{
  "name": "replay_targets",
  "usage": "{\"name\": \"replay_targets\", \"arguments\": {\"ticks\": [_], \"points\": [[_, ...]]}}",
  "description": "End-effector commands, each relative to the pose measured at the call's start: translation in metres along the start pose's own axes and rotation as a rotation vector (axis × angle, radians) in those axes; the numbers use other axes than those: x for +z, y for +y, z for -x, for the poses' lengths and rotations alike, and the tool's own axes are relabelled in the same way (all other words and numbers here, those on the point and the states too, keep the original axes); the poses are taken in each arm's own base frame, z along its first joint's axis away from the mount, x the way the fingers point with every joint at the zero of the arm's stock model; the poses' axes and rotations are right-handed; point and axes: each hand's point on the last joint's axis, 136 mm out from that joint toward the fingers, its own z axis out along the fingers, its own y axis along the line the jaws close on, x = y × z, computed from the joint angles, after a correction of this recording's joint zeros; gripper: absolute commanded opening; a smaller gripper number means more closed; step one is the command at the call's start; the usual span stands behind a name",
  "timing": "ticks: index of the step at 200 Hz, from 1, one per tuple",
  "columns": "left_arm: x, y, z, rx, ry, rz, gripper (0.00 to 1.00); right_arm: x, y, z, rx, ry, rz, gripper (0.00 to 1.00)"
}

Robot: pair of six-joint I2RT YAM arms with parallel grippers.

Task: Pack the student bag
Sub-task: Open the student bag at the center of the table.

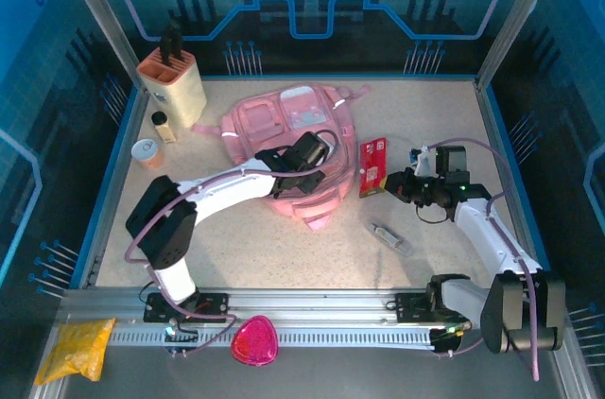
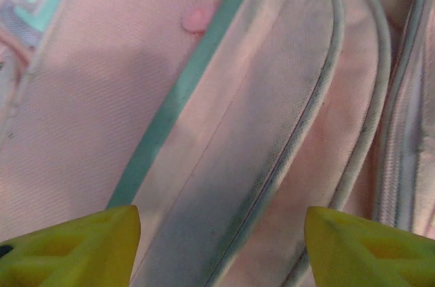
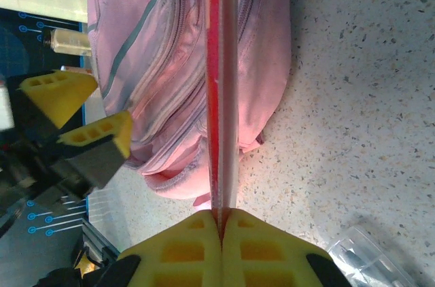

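Soft, floppy student bag [image 1: 255, 125]: grip its piped seam. The left tool [image 2: 219, 232] gapes empty; the right tool [image 3: 221, 215] pinches, perhaps, a red booklet [image 3: 219, 62].

Pink student bag [image 1: 257, 121] flat on table [image 1: 236, 248], centre.

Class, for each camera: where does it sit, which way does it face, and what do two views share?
Top: above, behind the arms, facing down at the table; both arms show.
Left wrist: close over the backpack; its yellow fingers show.
Right wrist: facing along the table; its end effector pinches a red packet.
Shared: backpack.
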Motion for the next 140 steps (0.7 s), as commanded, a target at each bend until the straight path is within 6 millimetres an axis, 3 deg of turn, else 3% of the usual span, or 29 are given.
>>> {"name": "replay_targets", "arguments": {"ticks": [1,19,39,77,99,140], "points": [[0.005,-0.004,0.011,0.078,-0.028,-0.017,0.67,-0.001,0.015,0.006,-0.024,-0.005,0.038,0.0],[0.016,0.001,0.009,0.09,-0.016,0.022,0.64,0.0,0.016,0.007,-0.019,-0.002,0.045,0.0],[0.026,0.017,0.011,0.091,0.009,0.103,0.51,0.001,0.018,0.007,-0.02,0.009,0.049,0.0],[0.016,0.02,0.029,0.061,-0.048,0.077,0.18,-0.005,0.021,0.009,-0.042,0.014,0.036,0.0],[-0.004,0.03,0.045,0.003,-0.09,0.085,0.02,-0.007,0.023,0.006,-0.039,0.033,0.044,0.0],[-0.068,0.051,0.089,-0.18,-0.219,0.068,0.0,0.002,0.024,-0.003,-0.021,0.089,0.065,0.0]]}}
